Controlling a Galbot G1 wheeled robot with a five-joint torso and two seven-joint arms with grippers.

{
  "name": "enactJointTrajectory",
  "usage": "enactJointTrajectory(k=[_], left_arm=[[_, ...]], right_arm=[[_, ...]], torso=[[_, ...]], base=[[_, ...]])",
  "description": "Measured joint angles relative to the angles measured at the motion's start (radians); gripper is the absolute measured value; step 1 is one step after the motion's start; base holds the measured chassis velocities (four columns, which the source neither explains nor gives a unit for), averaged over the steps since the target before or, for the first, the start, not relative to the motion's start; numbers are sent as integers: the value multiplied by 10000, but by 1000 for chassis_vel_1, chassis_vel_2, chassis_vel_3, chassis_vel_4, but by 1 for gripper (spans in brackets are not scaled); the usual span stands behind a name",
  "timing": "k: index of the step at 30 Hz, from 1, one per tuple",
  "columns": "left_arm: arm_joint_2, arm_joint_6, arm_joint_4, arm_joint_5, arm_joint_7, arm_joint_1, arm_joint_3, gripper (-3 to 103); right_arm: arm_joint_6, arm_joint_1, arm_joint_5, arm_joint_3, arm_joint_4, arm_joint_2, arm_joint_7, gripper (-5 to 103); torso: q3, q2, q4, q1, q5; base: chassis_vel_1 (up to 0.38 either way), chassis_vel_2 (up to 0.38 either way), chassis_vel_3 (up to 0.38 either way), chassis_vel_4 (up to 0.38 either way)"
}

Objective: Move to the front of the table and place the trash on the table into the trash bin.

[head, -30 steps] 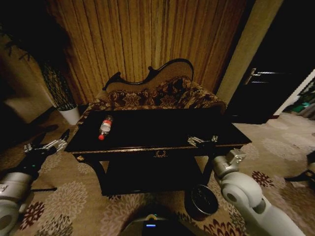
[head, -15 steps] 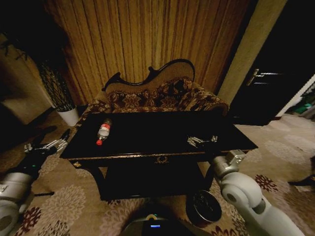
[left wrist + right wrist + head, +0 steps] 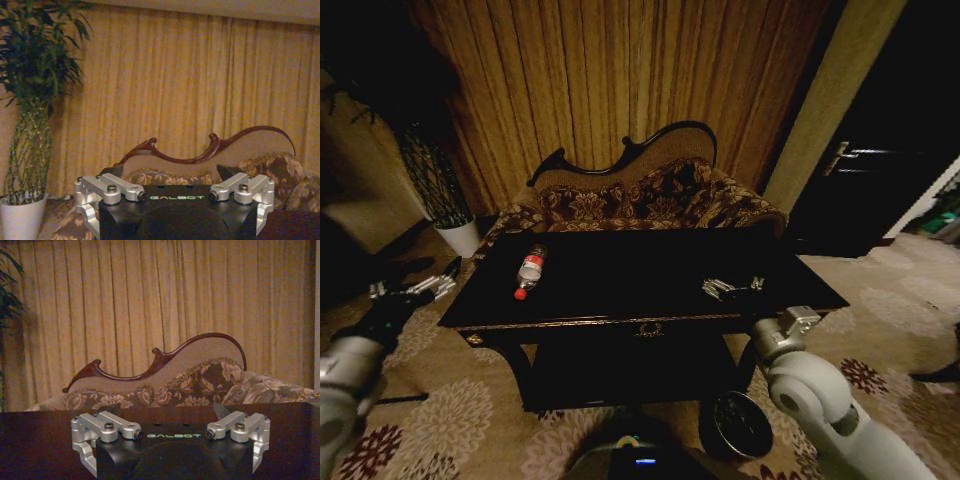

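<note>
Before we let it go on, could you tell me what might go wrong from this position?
1. The bottle lies on its side near the table's left edge; a nudge from the open left gripper could roll it off.
2. The open right gripper hangs above the table near its front edge and might strike it if it dips.
3. The trash bin stands on the floor by the robot's base, which could knock it.
</note>
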State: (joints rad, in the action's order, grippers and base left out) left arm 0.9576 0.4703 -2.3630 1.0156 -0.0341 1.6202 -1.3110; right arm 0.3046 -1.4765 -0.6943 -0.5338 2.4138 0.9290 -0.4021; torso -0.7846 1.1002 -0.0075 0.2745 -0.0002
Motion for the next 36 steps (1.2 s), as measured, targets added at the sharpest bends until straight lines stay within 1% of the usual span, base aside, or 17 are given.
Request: enactJointTrajectory(k=[1, 3, 6, 7, 8, 9, 11, 12, 14, 17, 20, 24, 27, 28, 29, 33, 36], left_arm=[[-291, 126, 82, 216, -176, -92, 25, 100], [-506, 229, 142, 415, -326, -154, 41, 100], [-1255, 595, 369, 1199, -914, -335, 76, 100], [-1663, 754, 519, 1617, -1188, -383, 90, 100], [-1663, 754, 519, 1617, -1188, -383, 90, 100], [-2017, 881, 676, 1940, -1492, -432, 127, 100], [-2202, 943, 772, 2078, -1603, -466, 168, 100], [-2692, 1019, 1091, 2260, -1723, -586, 314, 100], [-2875, 1038, 1207, 2303, -1760, -653, 394, 100], [-3579, 1218, 1708, 2855, -2228, -1239, 951, 100], [-3749, 1284, 1865, 2997, -2370, -1488, 1202, 100], [-4307, 1451, 2394, 3152, -2812, -2627, 2689, 100], [-4381, 1510, 2436, 3229, -2986, -2921, 3127, 100], [-4416, 1598, 2481, 3276, -3183, -3215, 3620, 100], [-4416, 1598, 2481, 3276, -3183, -3215, 3620, 100], [-4377, 1708, 2693, 3350, -3613, -4017, 4845, 100], [-4328, 1779, 2758, 3465, -3859, -4390, 5371, 100]], right_arm=[[-3, -2, 9, 0, -15, 10, 0, 100], [-7, -4, 16, 0, -28, 17, -1, 100], [-29, -27, 63, 0, -71, 53, -1, 100], [-44, -47, 82, -2, -92, 76, -2, 100], [-44, -47, 82, -2, -92, 76, -2, 100], [-58, -75, 100, -10, -104, 99, -2, 100], [-63, -88, 106, -16, -112, 107, -3, 100], [-80, -103, 137, -20, -147, 135, -4, 100], [-83, -105, 145, -19, -158, 143, -3, 100], [-88, -68, 157, 3, -236, 164, -3, 100], [-88, -41, 157, 10, -271, 168, -2, 100], [-91, -18, 161, 26, -441, 190, 2, 100], [-94, -1, 161, 31, -503, 192, 5, 100], [-99, 23, 162, 38, -566, 192, 7, 100], [-99, 23, 162, 38, -566, 192, 7, 100], [-105, 90, 160, 41, -682, 192, 12, 100], [-111, 87, 159, 38, -722, 192, 13, 100]], torso=[[0, 0, 0, 0, 0], [0, 0, 0, 0, 0], [0, 0, -1, 0, 3], [1, 0, 4, -1, -1], [1, 0, 4, -1, -1], [0, 0, 3, -1, 3], [0, 0, 3, -1, 2], [0, 0, 2, -1, 1], [0, 0, 2, 0, 1], [0, 0, 2, 0, 1], [0, 0, 2, -1, 2], [0, 0, 1, 0, 1], [0, 0, 2, 0, 2], [0, 0, 2, 0, 2], [0, 0, 2, 0, 2], [0, 0, 1, -1, 3], [0, 0, 2, 0, 2]], base=[[0, 0, 0, 0], [0, 0, 0, 0], [0, 0, 0, 0], [0, 0, 0, 0], [0, 0, 0, 0], [0, 0, 0, 0], [0, 0, 0, 0], [0, 0, 0, 0], [0, 0, 0, 0], [0, 0, 0, 0], [0, 0, 0, 0], [0, 0, 0, 0], [0, 0, 0, 0], [0, 0, 0, 0], [0, 0, 0, 0], [0, 0, 0, 0], [0, 0, 0, 0]])
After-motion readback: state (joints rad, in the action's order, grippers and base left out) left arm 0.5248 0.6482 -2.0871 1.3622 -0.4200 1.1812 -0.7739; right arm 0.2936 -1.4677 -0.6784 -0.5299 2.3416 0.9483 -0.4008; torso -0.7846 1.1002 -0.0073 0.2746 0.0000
